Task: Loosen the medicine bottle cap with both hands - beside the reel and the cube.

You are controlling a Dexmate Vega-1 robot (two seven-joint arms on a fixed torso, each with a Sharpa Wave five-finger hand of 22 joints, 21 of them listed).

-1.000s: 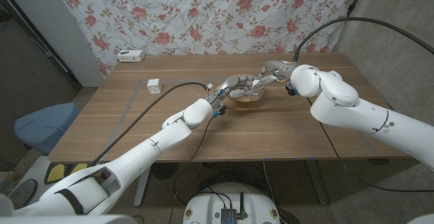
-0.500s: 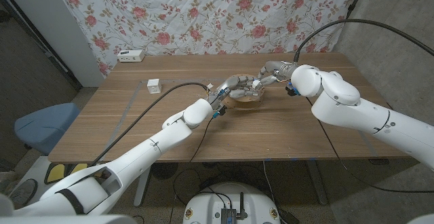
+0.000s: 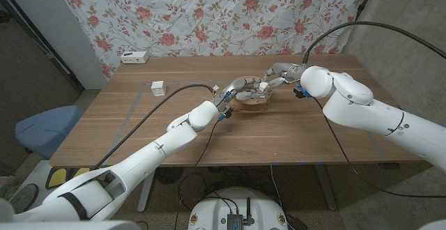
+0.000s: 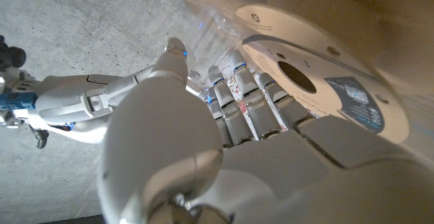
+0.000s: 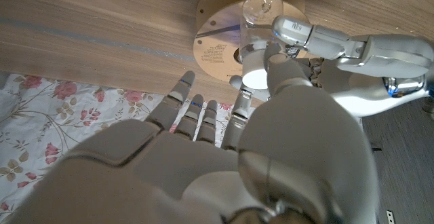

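A clear medicine bottle with a white cap is held over a round tan reel near the table's middle. My left hand wraps its fingers around the bottle's body. Coming from the other side, my right hand pinches the cap between thumb and fingers. In the right wrist view the left hand reaches in beside the reel. A small white cube sits further left on the table.
A white box lies at the table's back left edge. A floral cloth hangs behind the table. Black cables trail over the wooden top on both sides of the reel.
Both hands stay on the bottle and cap. My right arm's elbow has shifted slightly to the right.
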